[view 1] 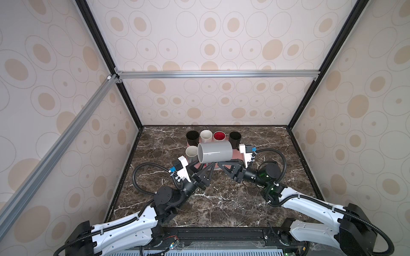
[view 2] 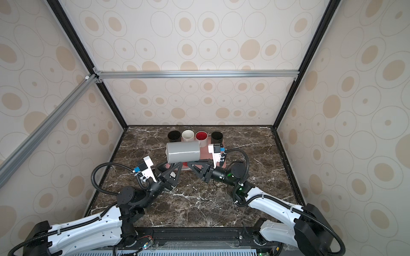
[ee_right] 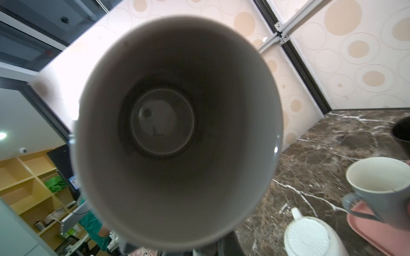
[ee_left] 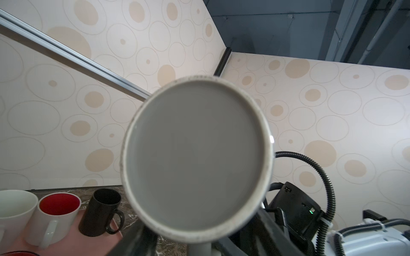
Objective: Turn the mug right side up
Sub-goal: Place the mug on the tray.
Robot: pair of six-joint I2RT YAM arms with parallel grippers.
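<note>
The grey mug (view 1: 215, 153) hangs on its side above the pink tray (view 1: 239, 155), in both top views (view 2: 183, 153). Its flat base (ee_left: 195, 155) fills the left wrist view, and its open mouth (ee_right: 177, 133) fills the right wrist view. The handle (ee_left: 199, 249) points down, out of sight from the top. Both grippers meet under the mug. My left gripper (view 1: 209, 167) is open, with one finger (ee_left: 137, 240) on each side of the handle. My right gripper (view 1: 220, 165) is shut at the mug's underside, and its grip on the handle is mostly hidden.
At the back of the tray four upright mugs stand in a row: black (view 1: 192, 137), white (view 1: 206, 136), red-lined (view 1: 219, 135) and black (view 1: 235, 137). A grey cup (view 1: 191, 153) stands just left of the held mug. Dark marble table (view 1: 221, 199) is bare in front except for an upside-down white mug, mostly hidden under my left gripper in the top views.
</note>
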